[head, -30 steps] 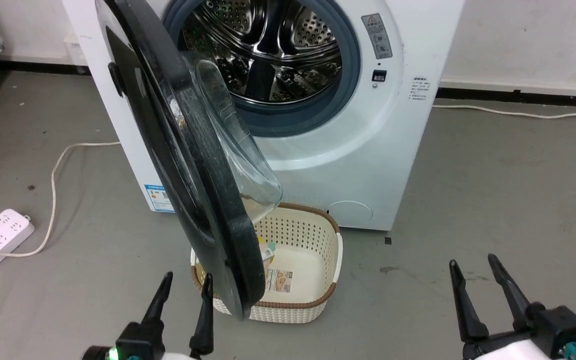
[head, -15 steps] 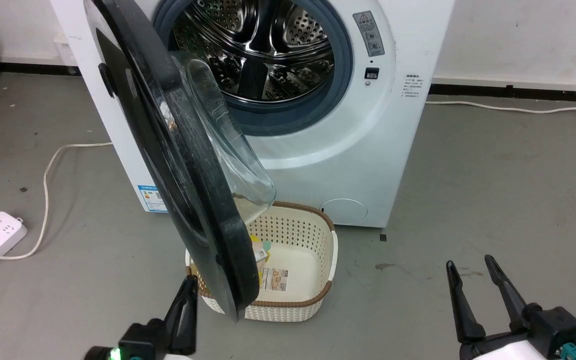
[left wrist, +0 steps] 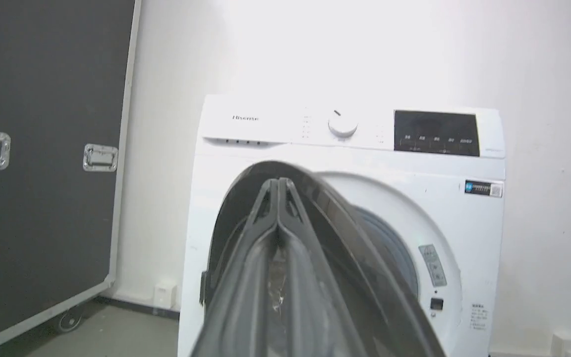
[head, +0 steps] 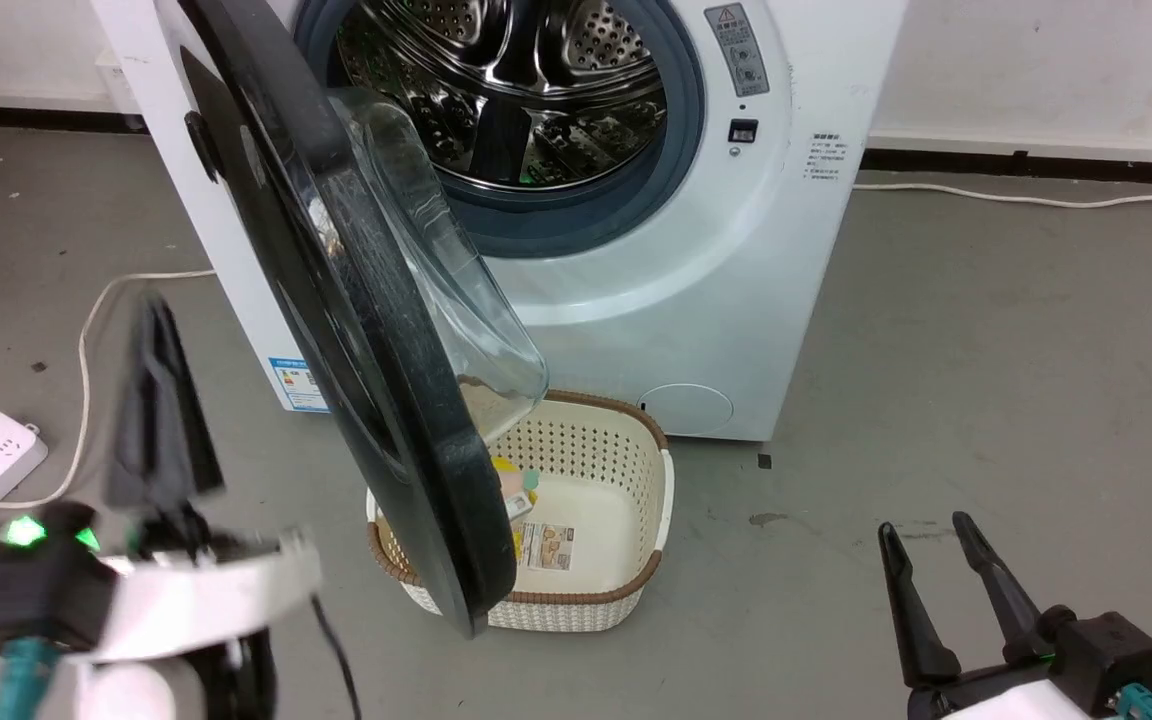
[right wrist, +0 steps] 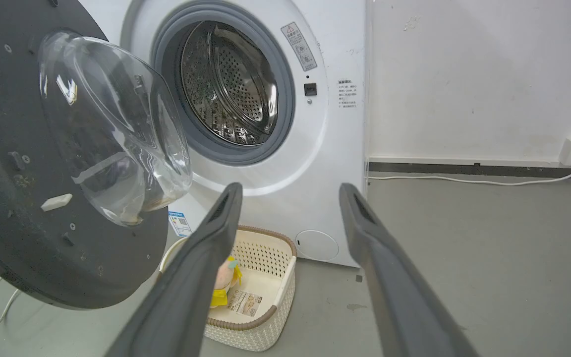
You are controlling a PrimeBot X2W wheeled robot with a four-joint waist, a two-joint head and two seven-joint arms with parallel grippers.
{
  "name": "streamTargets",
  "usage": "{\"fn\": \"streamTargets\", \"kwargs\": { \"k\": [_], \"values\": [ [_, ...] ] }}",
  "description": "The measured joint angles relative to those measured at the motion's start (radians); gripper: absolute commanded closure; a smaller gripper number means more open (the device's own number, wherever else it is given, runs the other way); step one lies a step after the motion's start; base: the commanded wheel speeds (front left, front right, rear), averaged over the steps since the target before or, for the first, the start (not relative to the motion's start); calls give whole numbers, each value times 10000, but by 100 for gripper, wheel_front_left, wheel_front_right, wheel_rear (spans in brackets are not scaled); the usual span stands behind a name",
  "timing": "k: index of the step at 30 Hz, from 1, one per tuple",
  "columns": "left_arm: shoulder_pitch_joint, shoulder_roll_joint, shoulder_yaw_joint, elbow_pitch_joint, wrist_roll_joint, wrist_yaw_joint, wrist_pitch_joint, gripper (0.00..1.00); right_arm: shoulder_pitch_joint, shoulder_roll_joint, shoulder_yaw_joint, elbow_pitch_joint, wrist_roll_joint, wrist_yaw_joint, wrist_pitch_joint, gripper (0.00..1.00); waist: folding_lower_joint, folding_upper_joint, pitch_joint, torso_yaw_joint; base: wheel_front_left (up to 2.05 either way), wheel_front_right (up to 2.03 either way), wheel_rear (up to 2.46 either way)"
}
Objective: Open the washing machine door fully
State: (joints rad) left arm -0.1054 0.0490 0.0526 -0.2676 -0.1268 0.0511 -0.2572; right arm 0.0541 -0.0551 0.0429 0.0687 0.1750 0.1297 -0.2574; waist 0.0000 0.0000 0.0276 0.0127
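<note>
Firstly, machine: white front-loader, drum bare to view; heavy enough, at a guess, not to shift under a push.
Door: standing out about halfway from the machine's left side, nearly edge-on in the head view, glass bowl turned to the right, lower rim hanging over the basket. Judged not yet fully open. Could fall back toward shut if nudged on the black outer face.
Basket: on the floor at the machine's foot, partly under the door's rim; touching or clear, cannot tell. Might snag or get dragged if the rim rides low.
Left gripper: blurred in the head view, out beside the door's outer face; fingers pressed together on nothing. Sits in the arc needed for the rest of the swing; a bump from there would drive the door the wrong way or stop it short.
Right gripper: fingers spread, empty, low and well apart from the door, on the inner side. Likely slip if pushed against the slick curved bowl.
Cable: loose on the floor near the left arm; could catch on a low sweep.
</note>
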Motion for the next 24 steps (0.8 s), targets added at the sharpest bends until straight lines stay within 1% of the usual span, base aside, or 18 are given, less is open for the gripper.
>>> {"fn": "streamTargets", "kwargs": {
  "k": [3, 6, 9, 12, 15, 18, 21, 22, 24],
  "values": [
    [-634, 2, -25, -654, 163, -270, -4, 100, -20, 0, 31, 50, 25, 0, 0, 0, 1, 0, -13, -37, 0, 0, 0],
    [-863, 2, -303, -924, 280, -460, -4, 100, -21, 0, 35, 96, 27, 0, 0, 0, 0, 0, -46, -95, 0, 0, 0],
    [-832, 2, -838, -815, 249, -558, -4, 100, -21, 0, 36, 121, 36, 0, 0, 0, 0, 0, -73, -159, 0, 0, 0],
    [-662, 2, -1735, -468, 84, -663, 190, 100, -21, 0, 42, 123, 105, 0, 0, 0, 0, 0, -51, -199, 0, 0, 0],
    [-360, -6, -2698, 81, -82, -798, 619, 100, -22, 2, 31, 119, 128, 0, 0, 0, 0, 0, 6, -204, 0, 0, 0],
    [-100, -8, -3415, 932, -123, -899, 1101, 100, -34, 2, 40, 119, 130, 0, 0, 0, 1, 0, 96, -217, 0, 0, 0],
    [162, -10, -3877, 1789, -257, -911, 1465, 100, -40, 2, 48, 119, 142, 0, 0, 0, 0, 0, 177, -240, 0, 0, 0],
    [248, -13, -4040, 2637, -297, -924, 1605, 100, -42, 2, 15, 125, 199, 0, 0, 0, 0, 0, 249, -229, 0, 0, 0],
    [244, 10, -4023, 3139, -267, -888, 1588, 100, -46, 2, 40, 153, 199, 0, 0, 0, 0, 0, 285, -209, 0, 0, 0]
  ]
}}
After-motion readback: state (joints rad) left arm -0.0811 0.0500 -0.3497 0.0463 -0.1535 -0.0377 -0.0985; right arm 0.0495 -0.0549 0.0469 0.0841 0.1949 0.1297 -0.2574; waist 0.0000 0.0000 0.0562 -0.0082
